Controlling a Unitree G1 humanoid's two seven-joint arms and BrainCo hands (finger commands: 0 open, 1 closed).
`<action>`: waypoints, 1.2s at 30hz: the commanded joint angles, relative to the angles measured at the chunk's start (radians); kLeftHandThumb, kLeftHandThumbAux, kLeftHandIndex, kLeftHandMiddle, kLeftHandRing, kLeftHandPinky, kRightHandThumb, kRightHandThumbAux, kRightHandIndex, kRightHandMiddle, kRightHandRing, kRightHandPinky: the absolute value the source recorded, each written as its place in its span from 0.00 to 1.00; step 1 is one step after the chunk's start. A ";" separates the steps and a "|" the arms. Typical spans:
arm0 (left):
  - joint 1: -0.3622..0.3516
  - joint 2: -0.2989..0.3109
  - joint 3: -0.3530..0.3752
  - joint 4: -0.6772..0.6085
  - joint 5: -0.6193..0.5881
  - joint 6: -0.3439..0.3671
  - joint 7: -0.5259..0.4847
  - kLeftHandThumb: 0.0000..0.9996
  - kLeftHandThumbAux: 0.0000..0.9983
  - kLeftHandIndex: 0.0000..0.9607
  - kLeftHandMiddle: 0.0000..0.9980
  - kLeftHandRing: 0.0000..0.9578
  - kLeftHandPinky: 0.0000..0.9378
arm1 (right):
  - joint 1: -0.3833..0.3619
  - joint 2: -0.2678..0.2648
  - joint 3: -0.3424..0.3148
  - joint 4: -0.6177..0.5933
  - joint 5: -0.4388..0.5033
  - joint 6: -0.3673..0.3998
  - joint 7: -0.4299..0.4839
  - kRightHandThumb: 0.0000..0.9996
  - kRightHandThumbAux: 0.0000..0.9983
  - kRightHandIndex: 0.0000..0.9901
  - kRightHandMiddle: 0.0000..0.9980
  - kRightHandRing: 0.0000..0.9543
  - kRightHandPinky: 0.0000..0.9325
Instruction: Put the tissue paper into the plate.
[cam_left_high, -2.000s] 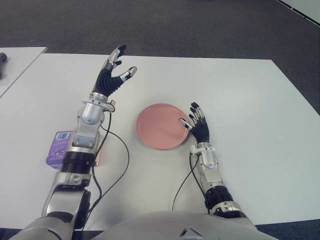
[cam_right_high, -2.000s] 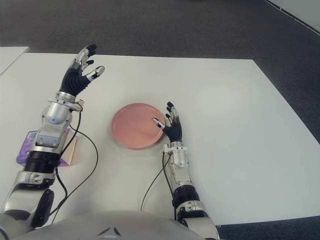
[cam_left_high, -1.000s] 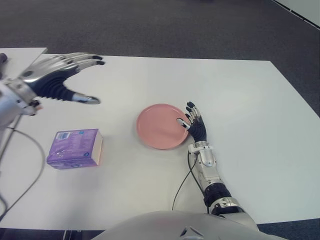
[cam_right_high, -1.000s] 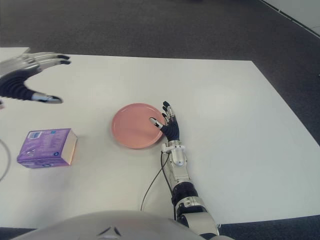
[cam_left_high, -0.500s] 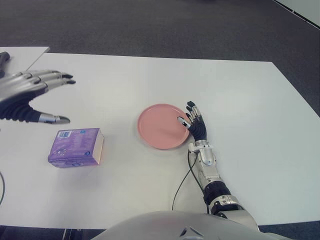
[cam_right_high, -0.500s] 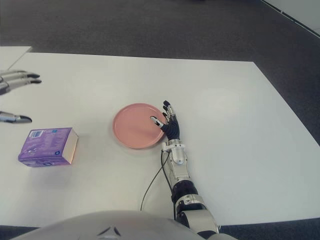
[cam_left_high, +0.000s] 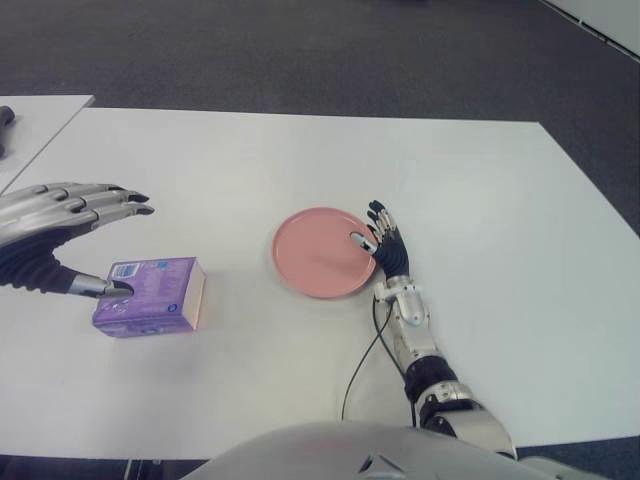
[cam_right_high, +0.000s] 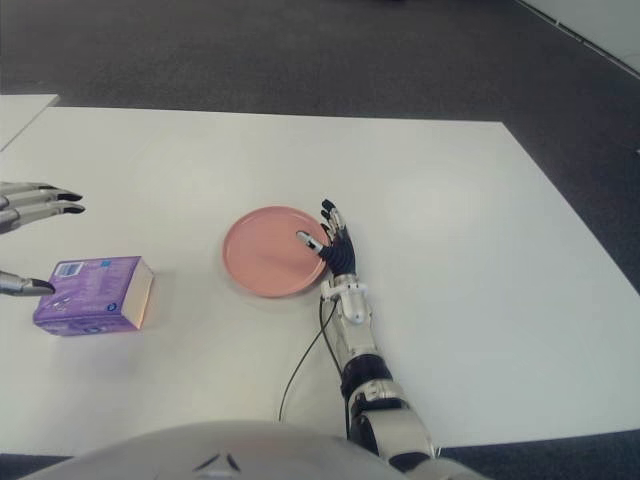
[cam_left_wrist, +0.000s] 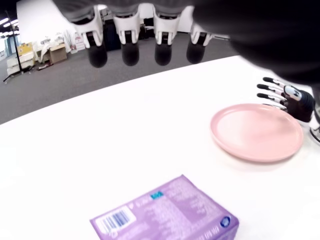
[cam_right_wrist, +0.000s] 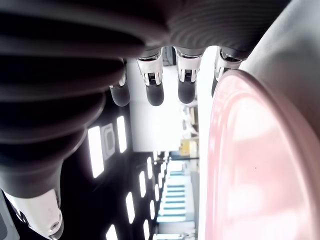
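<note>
Tissue pack (cam_left_high: 150, 295) left of plate (cam_left_high: 321, 252), left hand (cam_left_high: 60, 235) spread beside it, right hand (cam_left_high: 385, 250) spread at plate rim

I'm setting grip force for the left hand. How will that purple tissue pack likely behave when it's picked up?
The tissue pack looks like a soft wrapped block, so it probably dents under a firm squeeze. It is likely light for its size. It lies flat on the table, so it should slide rather than roll. The left hand, open beside it, may find the wrapper slippery.
</note>
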 joint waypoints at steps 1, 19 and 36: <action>0.048 -0.015 0.014 0.001 0.008 -0.008 -0.051 0.13 0.22 0.00 0.00 0.00 0.00 | 0.067 -0.005 -0.024 0.154 0.022 0.007 0.040 0.16 0.66 0.05 0.02 0.00 0.04; 0.097 -0.064 -0.069 -0.043 0.066 0.024 -0.083 0.15 0.21 0.00 0.00 0.00 0.00 | 0.053 -0.009 -0.060 0.217 0.033 -0.086 0.100 0.11 0.67 0.05 0.01 0.00 0.04; 0.036 -0.113 -0.140 0.026 0.126 -0.014 0.042 0.16 0.18 0.00 0.00 0.00 0.00 | 0.051 -0.003 -0.086 0.218 0.035 -0.090 0.107 0.10 0.70 0.06 0.03 0.01 0.06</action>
